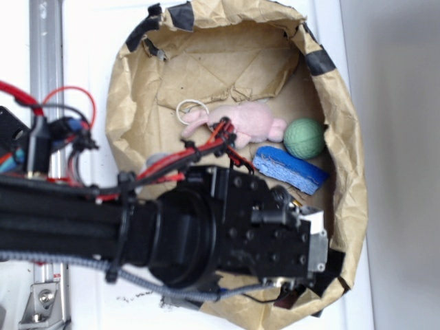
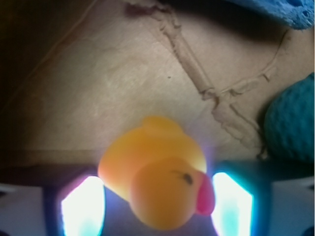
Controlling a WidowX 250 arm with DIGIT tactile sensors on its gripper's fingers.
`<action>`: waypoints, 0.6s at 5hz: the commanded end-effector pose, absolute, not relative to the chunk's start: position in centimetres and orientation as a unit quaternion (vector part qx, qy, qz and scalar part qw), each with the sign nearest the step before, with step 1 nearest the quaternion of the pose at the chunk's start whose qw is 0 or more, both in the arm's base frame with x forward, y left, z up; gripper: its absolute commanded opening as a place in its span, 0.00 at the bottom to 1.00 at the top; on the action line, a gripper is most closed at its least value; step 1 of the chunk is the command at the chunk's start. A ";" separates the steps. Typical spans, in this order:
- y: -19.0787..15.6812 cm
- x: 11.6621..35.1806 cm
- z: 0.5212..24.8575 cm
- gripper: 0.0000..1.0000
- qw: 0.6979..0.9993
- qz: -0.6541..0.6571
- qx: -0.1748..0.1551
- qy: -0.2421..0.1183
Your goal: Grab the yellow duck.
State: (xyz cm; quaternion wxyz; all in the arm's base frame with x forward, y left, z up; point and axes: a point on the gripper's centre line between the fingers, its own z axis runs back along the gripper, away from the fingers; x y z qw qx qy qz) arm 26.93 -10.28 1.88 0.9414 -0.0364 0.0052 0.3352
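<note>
The yellow duck (image 2: 157, 172) fills the lower middle of the wrist view, glossy and blurred, with its pink-red beak pointing right. It sits between the two fingers of my gripper (image 2: 156, 209). The left pad (image 2: 82, 206) meets the duck's body and the right pad (image 2: 231, 206) meets its beak, so the jaws are shut on it. In the exterior view the gripper (image 1: 302, 285) is low inside the brown paper nest (image 1: 347, 137), at its near right side. The black arm and wrist hide the duck there.
A pink plush toy (image 1: 251, 120), a green ball (image 1: 304, 137) and a blue sponge (image 1: 291, 170) lie in the nest just beyond the gripper. A white ring (image 1: 192, 110) lies left of the plush. The ball (image 2: 293, 125) and sponge (image 2: 290, 10) show at the wrist view's right edge.
</note>
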 end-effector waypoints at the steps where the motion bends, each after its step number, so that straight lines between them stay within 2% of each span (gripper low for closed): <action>1: -9.4 27.7 2.7 0.00 0.950 0.311 -0.031 -0.014; 2: -7.9 27.8 4.2 0.00 0.950 0.308 -0.038 -0.025; 3: -5.6 27.6 7.0 0.00 0.953 0.296 -0.045 -0.052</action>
